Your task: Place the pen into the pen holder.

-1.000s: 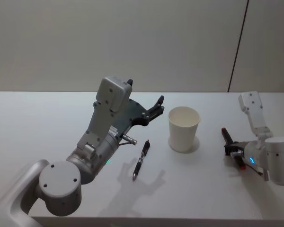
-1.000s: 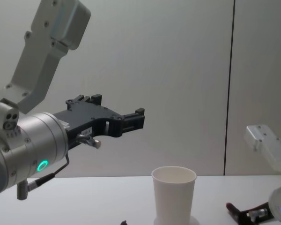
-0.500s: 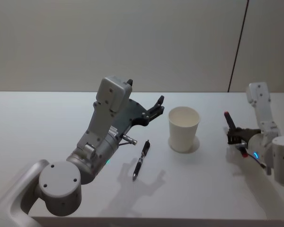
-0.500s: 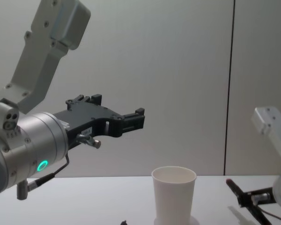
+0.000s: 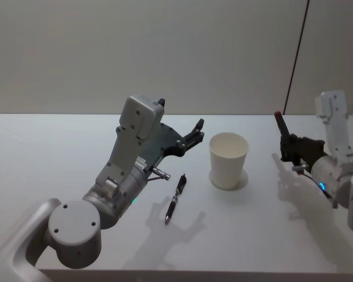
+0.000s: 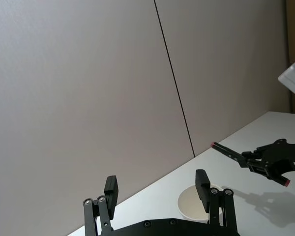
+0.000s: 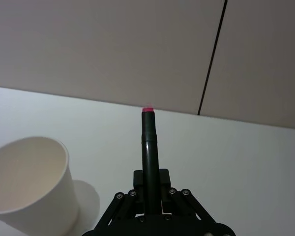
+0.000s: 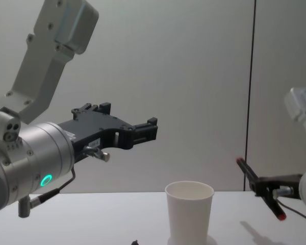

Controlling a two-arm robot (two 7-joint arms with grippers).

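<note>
A: Head view: what is differing from a second ago?
B: The right gripper (image 5: 290, 148) is holding the pen (image 5: 281, 126) higher, clear of the table (image 5: 59, 158), right of the mid-table pen holder (image 5: 228, 160). The second pen (image 5: 175, 200) is lying toward the near edge. Two pens, one pen holder.
A: Chest view?
B: The jaws are clamping the barrel mid-length; the pen is tilting, apart from the rim.
A: Wrist views?
B: The same grip is showing. The left gripper (image 6: 156, 178) is hovering spread wide, empty.

Left claw (image 5: 195, 131) spread wide, held high and forward; right claw (image 5: 290, 147) clamped shut, raised alongside.
</note>
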